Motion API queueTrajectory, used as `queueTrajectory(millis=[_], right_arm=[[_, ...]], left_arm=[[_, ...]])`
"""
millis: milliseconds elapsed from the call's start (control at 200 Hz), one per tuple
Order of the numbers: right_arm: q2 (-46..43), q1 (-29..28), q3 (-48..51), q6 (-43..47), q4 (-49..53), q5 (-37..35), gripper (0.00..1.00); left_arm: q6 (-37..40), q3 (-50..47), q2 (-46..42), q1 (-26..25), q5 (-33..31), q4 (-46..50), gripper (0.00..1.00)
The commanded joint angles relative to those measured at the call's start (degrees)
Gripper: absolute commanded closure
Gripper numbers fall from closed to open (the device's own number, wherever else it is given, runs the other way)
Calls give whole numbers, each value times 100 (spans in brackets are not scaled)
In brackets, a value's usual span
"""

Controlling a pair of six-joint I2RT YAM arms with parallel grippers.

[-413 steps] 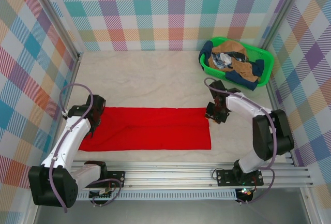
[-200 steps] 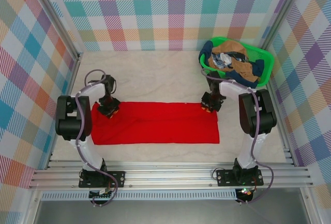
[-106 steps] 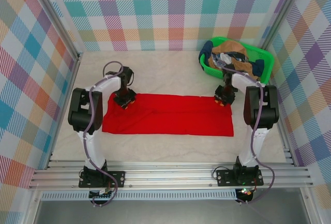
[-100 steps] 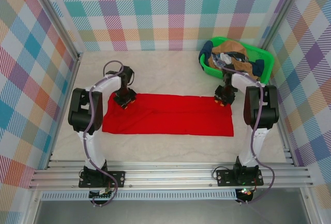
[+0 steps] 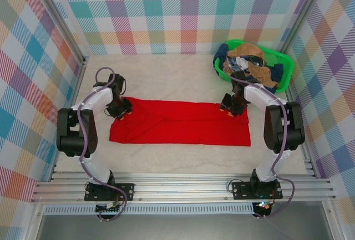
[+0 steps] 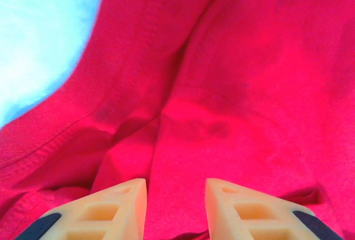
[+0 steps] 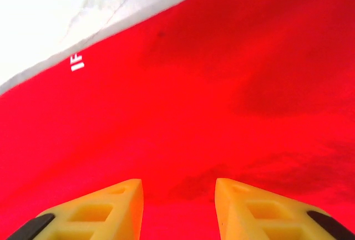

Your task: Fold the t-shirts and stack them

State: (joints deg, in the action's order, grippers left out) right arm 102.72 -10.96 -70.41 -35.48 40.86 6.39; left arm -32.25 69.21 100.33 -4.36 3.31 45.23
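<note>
The bright red t-shirt (image 5: 183,126) lies flat on the table as a long folded strip, a bit of white print showing at its edge. My left gripper (image 5: 119,108) hovers at the strip's far left corner, and the left wrist view shows it (image 6: 176,187) open over wrinkled red cloth (image 6: 249,85) with nothing pinched. My right gripper (image 5: 232,107) stands at the far right corner. It (image 7: 178,187) is open too, above smooth red cloth (image 7: 194,112) near the hem. Tan-brown (image 5: 249,51), navy (image 5: 265,82) and white-patterned (image 5: 239,64) shirts are piled in the basket.
The green plastic basket (image 5: 285,62) sits at the back right corner, close behind my right arm. Pale table cloth (image 5: 166,79) stretches behind the red strip and in front of it. Plaid walls close the sides, and a metal rail (image 5: 183,187) runs along the near edge.
Both grippers carried the red strip away from the near edge and to the right. In the last half second each gripper shifted left while the shirt stayed put.
</note>
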Motion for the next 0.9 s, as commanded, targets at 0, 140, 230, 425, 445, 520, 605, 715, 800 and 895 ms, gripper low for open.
queueTrajectory(millis=[0,140,230,425,445,520,605,715,800,895], right_arm=[[98,15,159,-114,-195,535,61],[137,13,197,-139,-233,554,61],[144,15,195,-125,-231,545,60],[201,15,229,-116,-211,535,61],[218,12,230,-117,-198,535,61],[259,10,238,-115,-151,506,62],[368,15,180,-89,-24,464,62],[495,15,111,-73,102,408,62],[554,14,73,-56,150,363,62],[628,15,37,-43,204,330,62]], left_arm=[[613,-281,54,-8,198,-321,67],[683,-540,109,-3,296,-724,65],[721,-572,175,-9,183,-718,67],[745,-598,114,-3,-34,-802,84],[738,-581,109,-8,-68,-793,86],[739,-511,58,-5,-137,-724,91],[738,-439,-38,-10,-173,-643,93],[730,-324,-128,-6,-191,-502,94],[712,-262,-172,-8,-160,-445,94],[706,-164,-160,-10,-177,-377,95]])
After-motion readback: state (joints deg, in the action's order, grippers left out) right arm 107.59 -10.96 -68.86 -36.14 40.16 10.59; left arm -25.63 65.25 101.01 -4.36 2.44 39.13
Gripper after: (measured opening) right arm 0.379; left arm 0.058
